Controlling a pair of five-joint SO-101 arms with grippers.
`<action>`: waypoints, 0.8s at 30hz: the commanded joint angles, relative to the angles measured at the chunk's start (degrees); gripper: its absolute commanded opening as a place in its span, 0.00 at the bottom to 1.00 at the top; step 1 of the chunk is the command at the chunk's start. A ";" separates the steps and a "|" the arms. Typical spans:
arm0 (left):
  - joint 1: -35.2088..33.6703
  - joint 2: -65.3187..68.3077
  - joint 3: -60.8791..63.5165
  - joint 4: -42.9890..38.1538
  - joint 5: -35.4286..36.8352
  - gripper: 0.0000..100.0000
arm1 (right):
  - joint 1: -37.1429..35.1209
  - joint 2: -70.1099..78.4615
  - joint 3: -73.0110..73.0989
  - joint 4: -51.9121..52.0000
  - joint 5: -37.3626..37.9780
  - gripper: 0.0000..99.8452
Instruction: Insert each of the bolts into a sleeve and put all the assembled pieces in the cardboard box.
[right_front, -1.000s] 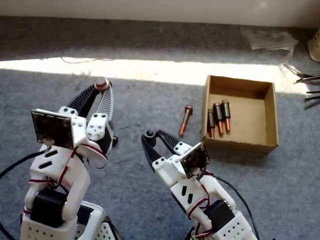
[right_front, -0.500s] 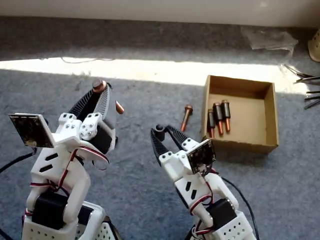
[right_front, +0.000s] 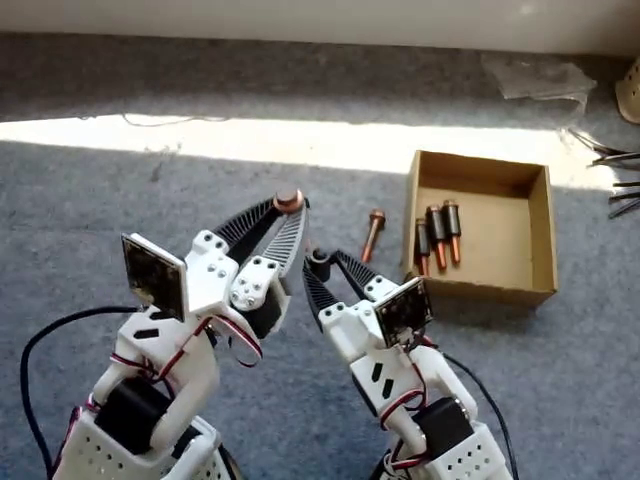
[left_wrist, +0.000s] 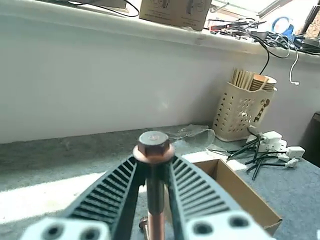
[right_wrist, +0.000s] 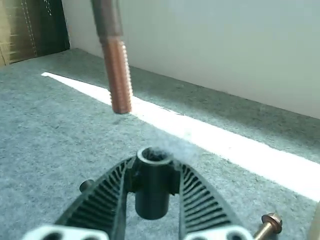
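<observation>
Left gripper (right_front: 287, 208), leaning toward its neighbour, clamps a bolt (left_wrist: 153, 150) upright. The right wrist view catches the threaded tip just above the sleeve (right_wrist: 152, 182) clenched in the right gripper (right_front: 320, 268). From above, three assembled pieces (right_front: 438, 235) lie in the cardboard box (right_front: 500, 245), with a loose bolt (right_front: 372, 238) just beside it.

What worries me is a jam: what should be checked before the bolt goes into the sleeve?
1. The left gripper clamps the bolt: ok.
2. The right gripper clamps the sleeve, opening upward: ok.
3. Tip of the bolt over the sleeve opening: not ok, it hangs off to one side.
4. Bore of the sleeve clear: cannot tell.
5. The cardboard box has room: ok.
</observation>
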 joint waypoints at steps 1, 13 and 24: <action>1.54 -0.22 2.15 -5.01 -1.76 0.02 | 0.57 -0.22 6.20 -1.01 0.09 0.00; 1.54 -0.22 3.21 -5.54 -1.49 0.02 | 0.48 0.04 6.29 -1.01 5.10 0.00; 1.54 -0.31 4.26 -5.54 -1.41 0.02 | 0.48 -0.13 6.29 -1.01 5.27 0.00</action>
